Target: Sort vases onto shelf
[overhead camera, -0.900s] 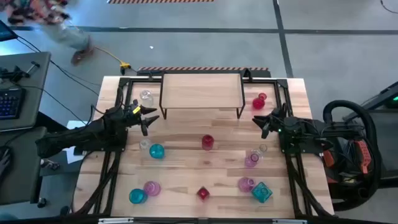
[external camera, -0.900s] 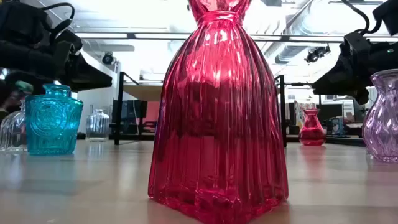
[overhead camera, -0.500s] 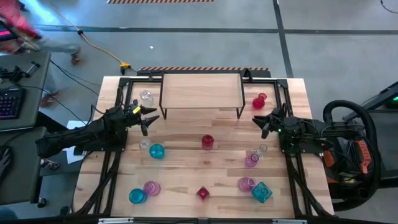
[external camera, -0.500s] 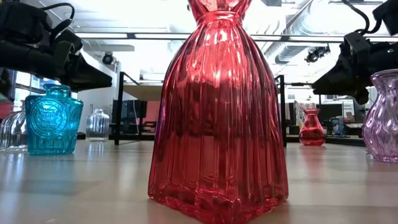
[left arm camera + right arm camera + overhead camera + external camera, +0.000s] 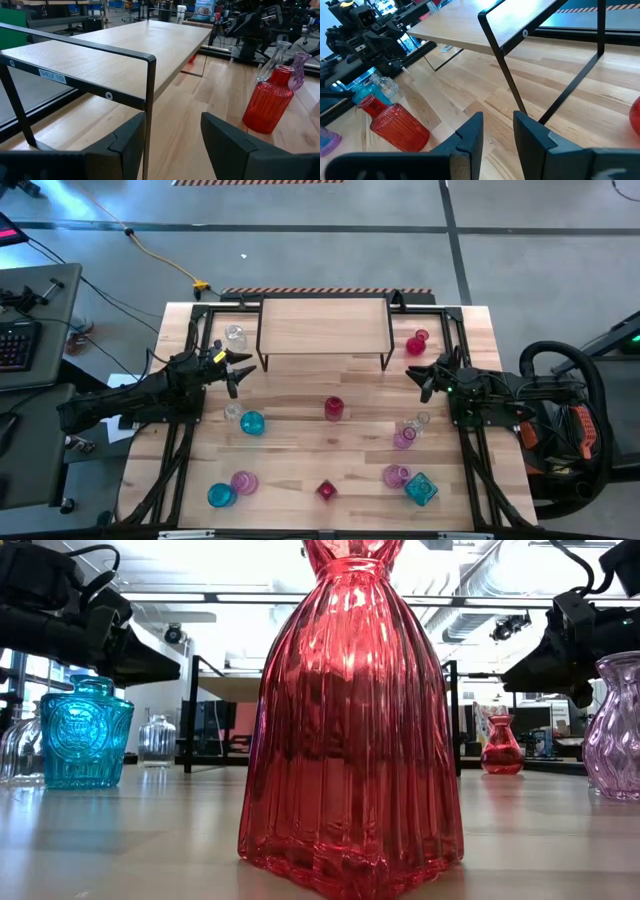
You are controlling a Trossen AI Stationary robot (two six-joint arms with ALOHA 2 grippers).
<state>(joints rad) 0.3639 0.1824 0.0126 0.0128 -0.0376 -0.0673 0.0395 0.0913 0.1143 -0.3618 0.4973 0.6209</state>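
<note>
- Nearest the low camera, a ribbed red vase (image 5: 350,720) stands at the counter's front edge (image 5: 327,490); being tall and narrow-necked, it could be tipped by a side knock from a lowered arm.
- Teal and pink vases are clustered at the front corners (image 5: 221,495) (image 5: 421,488); in so tight a group, a neighbour could be struck while one is being picked.
- At mid-counter a red vase (image 5: 334,408) is left between the arms, and a pink and a clear one (image 5: 405,438) stand touching or nearly so, so one could be dragged over with the other.
- The left hand (image 5: 237,369) is held part open and empty, just beside the shelf's left legs (image 5: 148,115); a leg could be caught on any forward move.
- The right hand (image 5: 424,378) is likewise held apart and empty, near the shelf's right legs and a red vase (image 5: 417,342).
- The shelf (image 5: 324,327) at the far side is still bare; glass set near its rim could be slid off.
</note>
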